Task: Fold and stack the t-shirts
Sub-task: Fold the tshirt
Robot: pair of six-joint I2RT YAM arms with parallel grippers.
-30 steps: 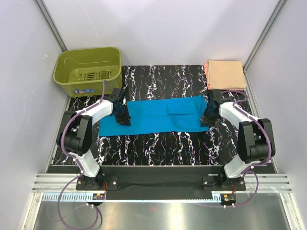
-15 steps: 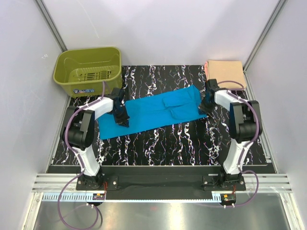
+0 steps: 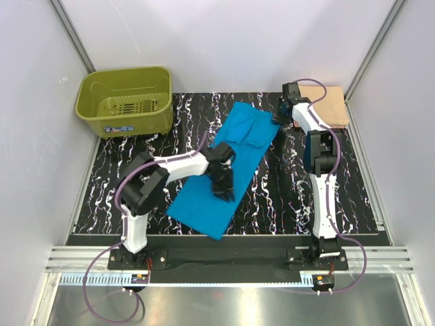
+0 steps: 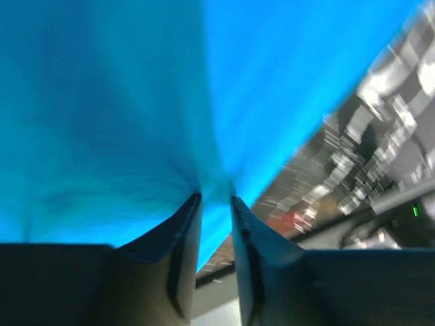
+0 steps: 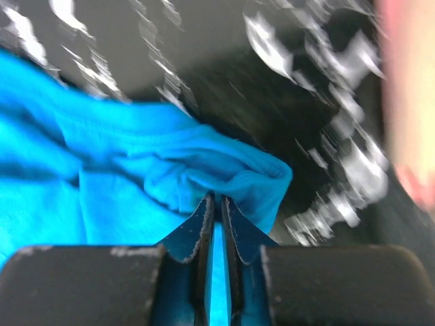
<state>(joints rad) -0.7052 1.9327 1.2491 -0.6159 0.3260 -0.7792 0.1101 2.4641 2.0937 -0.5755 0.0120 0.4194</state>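
Left claw (image 3: 221,185) is pinched almost closed on a gather of the turquoise t-shirt (image 3: 241,142), low over the middle of the worktop (image 3: 272,197). In the left wrist view its fingers (image 4: 183,238) leave only a thin slit, and the cloth is drawn into it.

At the far left corner the olive-green basket (image 3: 153,121) stands upright, its slotted floor in plain view.

The turquoise t-shirt lies as a long strip, slanting from the near edge left of centre up toward the far right. Its near end lies flat on the worktop. The left arm (image 3: 180,165) crosses the strip and hides the part beneath it.

At the strip's far end the right claw (image 3: 280,117) is clamped on a bunched corner, jaws tight together with cloth between them.

Just beside it, in the far right corner, lies the folded peach t-shirt (image 3: 331,102). The right claw covers its left edge, so I cannot tell whether the two shirts touch.

Both wrist views are smeared. In the right one the peach cloth is only a pale blur at the right edge.
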